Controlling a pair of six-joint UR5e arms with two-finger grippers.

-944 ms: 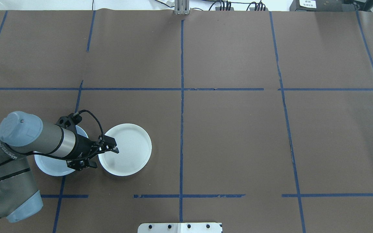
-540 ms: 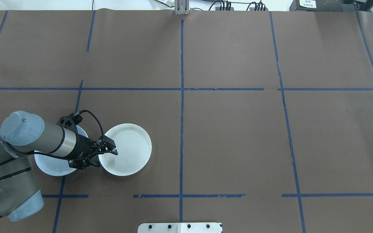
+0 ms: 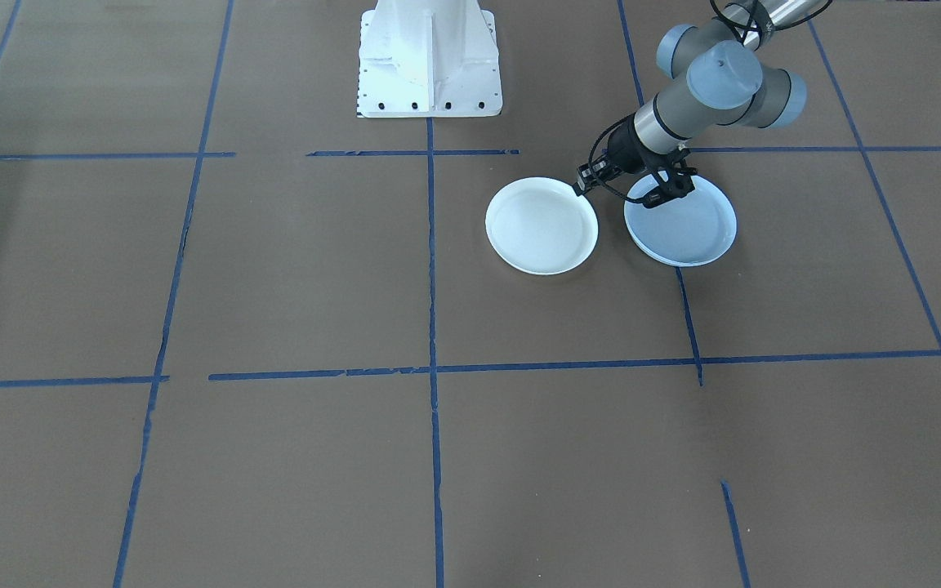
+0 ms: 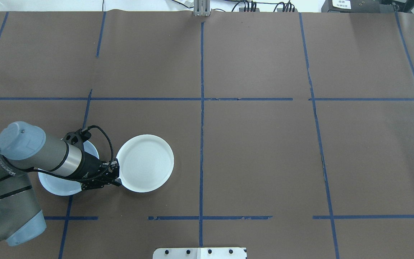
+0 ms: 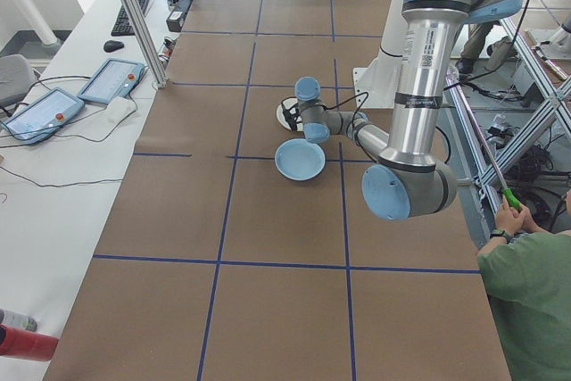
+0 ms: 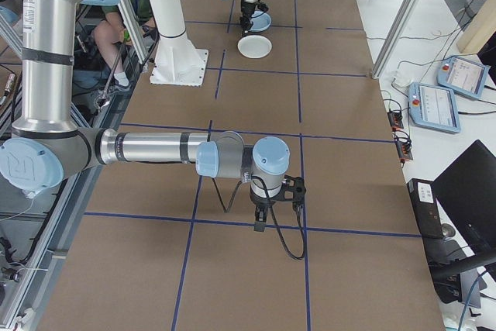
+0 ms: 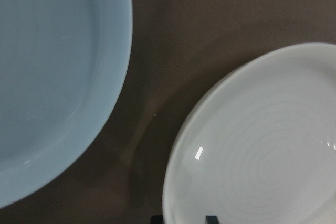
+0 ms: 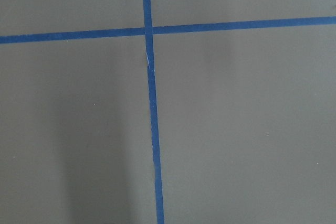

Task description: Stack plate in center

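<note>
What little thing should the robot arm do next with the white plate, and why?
Probably pinch the rim of the ringed white plate and lift it a little. The left gripper is right at that rim, and the pale blue plate lies beside it with a gap between, so the white one must rise before going onto it.

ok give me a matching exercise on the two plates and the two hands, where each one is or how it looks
1. ringed white plate
2. pale blue plate
3. left hand
4. right hand

a. partly hidden under the left arm in the overhead view
b. over a blue tape cross, far from both plates
c. at the white plate's rim
d. glossy, the plate nearer the table's middle line

Pairs: 1-d, 2-a, 3-c, 4-b
</note>
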